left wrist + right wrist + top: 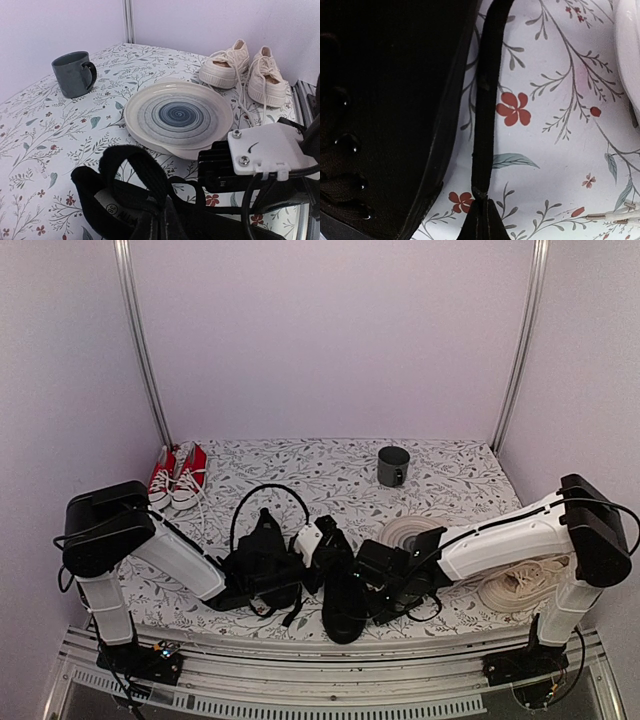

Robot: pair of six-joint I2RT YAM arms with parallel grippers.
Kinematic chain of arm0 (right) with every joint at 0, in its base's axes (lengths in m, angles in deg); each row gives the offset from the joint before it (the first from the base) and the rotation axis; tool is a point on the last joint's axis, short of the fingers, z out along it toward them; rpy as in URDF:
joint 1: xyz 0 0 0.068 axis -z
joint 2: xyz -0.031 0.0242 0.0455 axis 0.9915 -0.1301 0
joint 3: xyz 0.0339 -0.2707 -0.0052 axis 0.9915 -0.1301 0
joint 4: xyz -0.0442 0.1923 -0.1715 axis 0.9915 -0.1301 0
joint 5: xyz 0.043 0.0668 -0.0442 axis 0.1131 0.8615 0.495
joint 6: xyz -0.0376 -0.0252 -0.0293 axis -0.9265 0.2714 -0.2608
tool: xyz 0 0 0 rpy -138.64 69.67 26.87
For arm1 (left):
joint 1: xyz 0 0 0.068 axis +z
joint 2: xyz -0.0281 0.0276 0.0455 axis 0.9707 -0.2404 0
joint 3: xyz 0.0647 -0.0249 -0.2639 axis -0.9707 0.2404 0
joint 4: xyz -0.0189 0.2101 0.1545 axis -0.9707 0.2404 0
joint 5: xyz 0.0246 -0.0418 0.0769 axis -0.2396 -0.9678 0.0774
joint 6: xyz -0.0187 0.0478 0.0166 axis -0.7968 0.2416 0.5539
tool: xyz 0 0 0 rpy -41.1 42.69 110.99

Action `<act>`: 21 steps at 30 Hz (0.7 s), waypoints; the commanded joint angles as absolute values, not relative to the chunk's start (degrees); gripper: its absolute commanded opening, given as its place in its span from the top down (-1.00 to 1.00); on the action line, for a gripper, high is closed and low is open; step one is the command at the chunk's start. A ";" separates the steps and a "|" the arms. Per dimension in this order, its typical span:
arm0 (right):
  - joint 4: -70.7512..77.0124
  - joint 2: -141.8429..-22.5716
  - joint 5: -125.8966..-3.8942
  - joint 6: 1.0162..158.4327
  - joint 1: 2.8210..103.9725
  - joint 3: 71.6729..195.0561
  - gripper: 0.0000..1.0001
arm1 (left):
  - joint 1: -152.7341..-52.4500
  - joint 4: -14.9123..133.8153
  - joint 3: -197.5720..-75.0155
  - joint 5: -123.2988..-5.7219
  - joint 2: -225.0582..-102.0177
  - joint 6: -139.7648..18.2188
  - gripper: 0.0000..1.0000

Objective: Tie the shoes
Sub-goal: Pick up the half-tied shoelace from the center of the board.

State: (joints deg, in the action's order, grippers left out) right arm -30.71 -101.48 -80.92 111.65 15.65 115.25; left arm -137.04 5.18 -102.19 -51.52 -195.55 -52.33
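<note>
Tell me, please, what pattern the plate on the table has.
The plate is cream with a blue-grey spiral at its centre, clearest in the left wrist view.

The black low-top canvas shoe [385,115] looks matt and finely woven, with small glossy eyelets [347,142] at nine o'clock. Its flat black lace [487,100] reads as dull cloth. The floral-print tablecloth [60,150] looks smooth and matt. The cream plate with blue swirl [179,118] shines like glazed ceramic, and the dark grey mug [74,73] has a soft satin sheen. The cream sneakers [245,70] show cloth uppers and rubbery soles.
</note>
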 commanded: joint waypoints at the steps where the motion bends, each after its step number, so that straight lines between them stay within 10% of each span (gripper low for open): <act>1: -33.05 -100.76 -82.48 113.29 16.03 111.89 0.98 | -136.09 2.52 -101.58 -51.71 -196.40 -52.62 1.00; 21: -7.48 -85.74 -65.16 98.56 35.37 115.60 0.99 | -135.92 1.26 -100.96 -50.75 -196.39 -53.04 1.00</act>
